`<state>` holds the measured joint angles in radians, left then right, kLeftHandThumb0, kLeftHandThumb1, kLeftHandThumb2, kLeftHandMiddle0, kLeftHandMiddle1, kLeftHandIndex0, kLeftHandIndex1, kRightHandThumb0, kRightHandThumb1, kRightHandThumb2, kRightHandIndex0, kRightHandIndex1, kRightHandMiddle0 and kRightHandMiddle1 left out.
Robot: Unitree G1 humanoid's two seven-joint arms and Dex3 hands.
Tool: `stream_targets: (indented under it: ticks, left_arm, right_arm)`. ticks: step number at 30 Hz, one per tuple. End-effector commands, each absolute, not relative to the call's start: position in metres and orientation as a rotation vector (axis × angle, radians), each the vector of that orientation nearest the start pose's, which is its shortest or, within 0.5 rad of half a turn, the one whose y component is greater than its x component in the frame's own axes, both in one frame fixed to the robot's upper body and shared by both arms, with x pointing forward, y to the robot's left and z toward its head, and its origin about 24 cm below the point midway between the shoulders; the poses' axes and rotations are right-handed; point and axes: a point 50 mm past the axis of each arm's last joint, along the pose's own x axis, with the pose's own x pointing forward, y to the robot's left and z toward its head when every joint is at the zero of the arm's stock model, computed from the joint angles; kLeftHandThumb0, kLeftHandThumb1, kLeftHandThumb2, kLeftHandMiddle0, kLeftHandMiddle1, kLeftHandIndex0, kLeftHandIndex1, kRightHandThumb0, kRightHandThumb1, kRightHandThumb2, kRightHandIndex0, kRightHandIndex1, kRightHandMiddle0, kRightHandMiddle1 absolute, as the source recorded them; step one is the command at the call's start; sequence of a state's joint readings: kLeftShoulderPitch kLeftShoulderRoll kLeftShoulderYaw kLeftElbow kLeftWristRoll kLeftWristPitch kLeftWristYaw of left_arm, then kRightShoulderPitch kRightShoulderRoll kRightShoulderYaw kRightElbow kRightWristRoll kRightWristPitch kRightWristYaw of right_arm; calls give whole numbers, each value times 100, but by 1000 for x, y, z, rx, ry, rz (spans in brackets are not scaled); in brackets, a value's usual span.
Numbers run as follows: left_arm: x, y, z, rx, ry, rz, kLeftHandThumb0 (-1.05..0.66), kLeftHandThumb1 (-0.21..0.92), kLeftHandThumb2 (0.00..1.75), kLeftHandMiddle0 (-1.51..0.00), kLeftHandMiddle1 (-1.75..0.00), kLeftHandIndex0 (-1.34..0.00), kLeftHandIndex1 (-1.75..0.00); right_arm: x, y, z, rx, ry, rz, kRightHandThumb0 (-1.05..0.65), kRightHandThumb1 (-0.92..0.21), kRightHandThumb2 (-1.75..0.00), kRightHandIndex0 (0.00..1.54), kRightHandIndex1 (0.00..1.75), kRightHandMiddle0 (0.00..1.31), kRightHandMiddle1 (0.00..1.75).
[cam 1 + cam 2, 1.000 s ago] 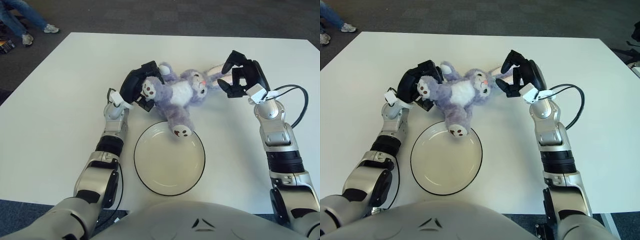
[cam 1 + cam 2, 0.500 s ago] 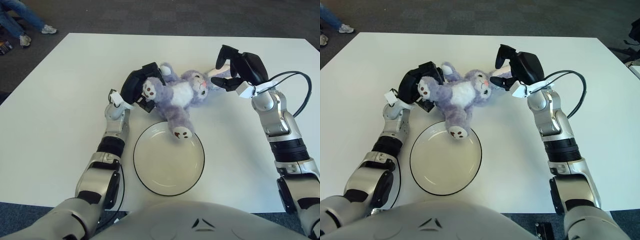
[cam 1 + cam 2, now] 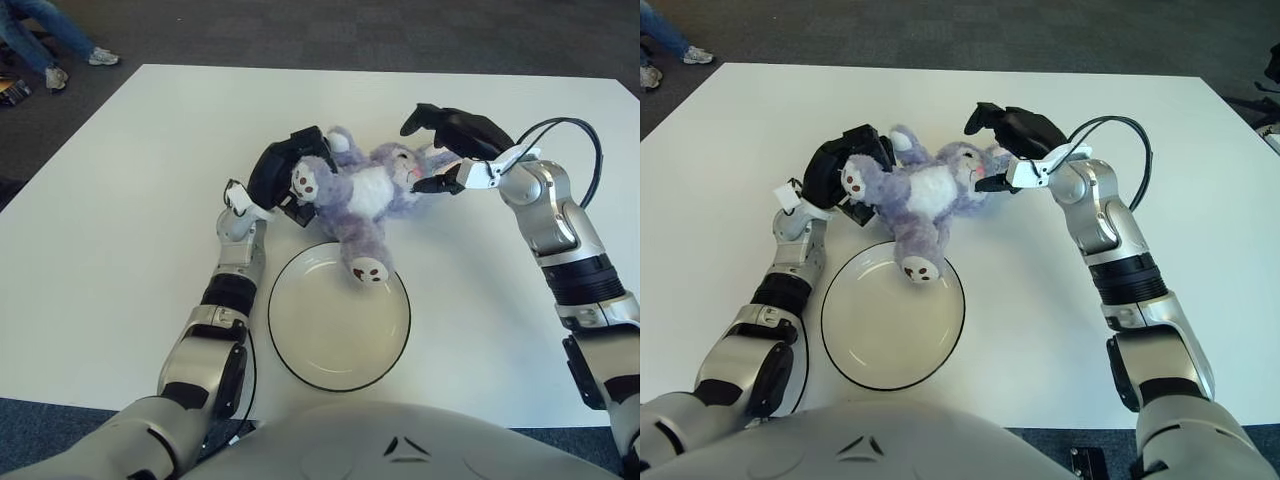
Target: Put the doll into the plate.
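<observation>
While the left hand stays clamped on one leg of the purple plush rabbit, whose other foot overhangs the cream plate on the white counter, the right hand, fingers now spread, has moved onto its head: two-handed lift likely next.

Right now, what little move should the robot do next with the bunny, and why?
Probably close the right hand on the purple plush bunny's head. The left hand already grips one leg, but only one foot overlaps the plate rim.
</observation>
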<state>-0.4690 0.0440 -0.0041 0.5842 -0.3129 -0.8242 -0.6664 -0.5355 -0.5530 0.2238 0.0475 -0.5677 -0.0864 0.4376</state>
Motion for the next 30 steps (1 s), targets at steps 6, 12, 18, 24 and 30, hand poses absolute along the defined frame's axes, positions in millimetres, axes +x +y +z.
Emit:
stream_targets:
  ticks: [6,12,18,24,30]
  left_arm:
    - [305,114,111,-25,-746,-607,0,3,156,-82,-175,-72,-151]
    - [305,113,110,-36,-745,-604,-1,5,153,-80,-175,-74,-147]
    - [305,112,109,-45,-745,-607,-1,7,151,-78,-175,-74,-146]
    - [306,111,110,-53,-752,-602,-1,7,150,-77,-175,-75,-145]
    - [306,111,109,-48,-747,-601,-1,7,150,-77,-175,-76,-143]
  right_arm:
    - [326,-145,178,-1378,-259,593,-73,-38,-78,2,42,0,18]
    - [327,-140,183,-1385,-238,626,-69,-37,-80,1,25,0,2]
    - [329,-138,186,-1343,-208,669,-62,-29,-88,1,15,0,0]
    - [332,-132,185,-1298,-181,720,-60,-24,-93,0,5,1,5]
    - [332,-128,187,-1296,-183,726,-65,-23,-93,0,1,0,7]
